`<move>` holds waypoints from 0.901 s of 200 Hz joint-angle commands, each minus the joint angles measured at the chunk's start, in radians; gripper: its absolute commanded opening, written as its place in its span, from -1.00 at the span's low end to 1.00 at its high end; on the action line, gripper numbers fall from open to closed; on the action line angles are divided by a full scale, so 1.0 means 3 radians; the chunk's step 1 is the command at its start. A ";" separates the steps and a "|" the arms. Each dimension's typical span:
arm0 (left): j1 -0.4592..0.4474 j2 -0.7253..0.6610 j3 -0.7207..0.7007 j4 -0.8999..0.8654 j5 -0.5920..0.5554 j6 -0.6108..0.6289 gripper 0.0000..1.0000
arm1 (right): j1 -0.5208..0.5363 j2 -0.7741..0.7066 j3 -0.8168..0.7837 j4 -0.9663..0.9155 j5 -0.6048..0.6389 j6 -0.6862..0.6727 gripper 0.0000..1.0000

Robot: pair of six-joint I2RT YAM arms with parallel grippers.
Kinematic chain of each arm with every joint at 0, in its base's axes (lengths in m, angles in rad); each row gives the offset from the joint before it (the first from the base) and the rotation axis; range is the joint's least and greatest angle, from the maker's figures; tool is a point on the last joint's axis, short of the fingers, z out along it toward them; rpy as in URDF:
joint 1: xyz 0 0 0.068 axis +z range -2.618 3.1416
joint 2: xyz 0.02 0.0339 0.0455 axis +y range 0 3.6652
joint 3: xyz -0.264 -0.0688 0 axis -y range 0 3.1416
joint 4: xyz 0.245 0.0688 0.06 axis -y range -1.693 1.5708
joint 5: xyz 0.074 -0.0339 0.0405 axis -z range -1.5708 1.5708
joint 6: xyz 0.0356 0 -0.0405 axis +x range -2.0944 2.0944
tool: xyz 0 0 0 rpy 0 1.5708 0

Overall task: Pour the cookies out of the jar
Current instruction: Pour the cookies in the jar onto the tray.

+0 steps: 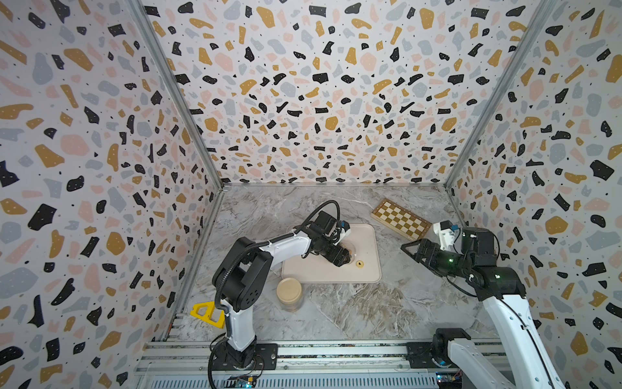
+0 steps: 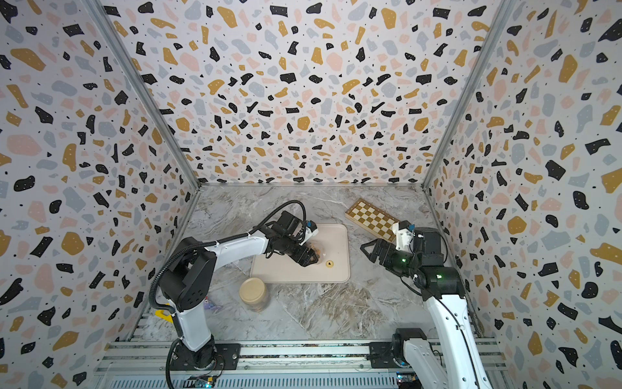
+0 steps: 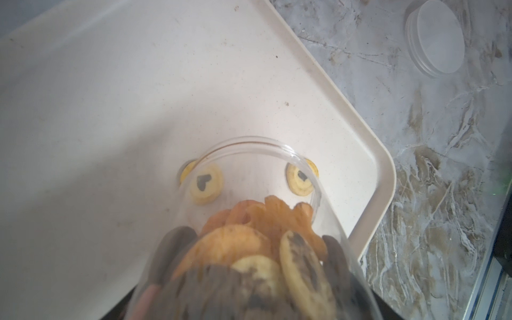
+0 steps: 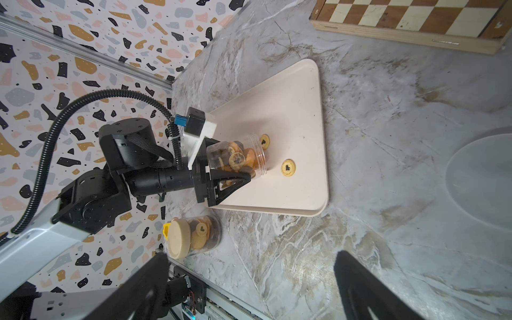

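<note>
Tipping the clear jar (image 4: 238, 155) more steeply is the step in hand, I judge. The left end effector (image 1: 344, 257) is clamped round the jar's body, with the mouth angled down over the cream tray (image 4: 299, 110). Two cookies (image 4: 287, 168) with dark heart marks lie on the tray just beyond the mouth, and the rest are bunched inside near the opening. Roll the wrist slowly, keep the mouth low and inside the tray's rim, and jiggle gently if they jam. The right end effector (image 1: 409, 250) hangs with jaws apart, empty, well away from the tray. The only writing I can read is what looks like a "5" on the chessboard (image 4: 401, 19) border. The jar, the second jar (image 4: 194, 235) with its beige lid, and the loose clear lid (image 3: 437, 38) on the table (image 1: 370, 313) show no label.
</note>
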 commanded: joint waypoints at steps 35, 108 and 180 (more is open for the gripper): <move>-0.0039 0.0051 0.0274 -0.0524 -0.0228 0.0003 -1.00 | -0.0018 0.0011 0.0131 -0.0054 -0.0017 -0.0012 0.91; -0.0059 -0.0138 0.0203 -0.0205 0.0001 -0.0148 -1.00 | -0.0020 -0.0012 0.0099 -0.0056 0.0000 -0.0014 0.91; -0.0105 -0.0121 0.0275 -0.0363 -0.0139 -0.0160 -1.00 | -0.0014 -0.0030 0.0064 -0.0042 -0.0033 0.0003 0.91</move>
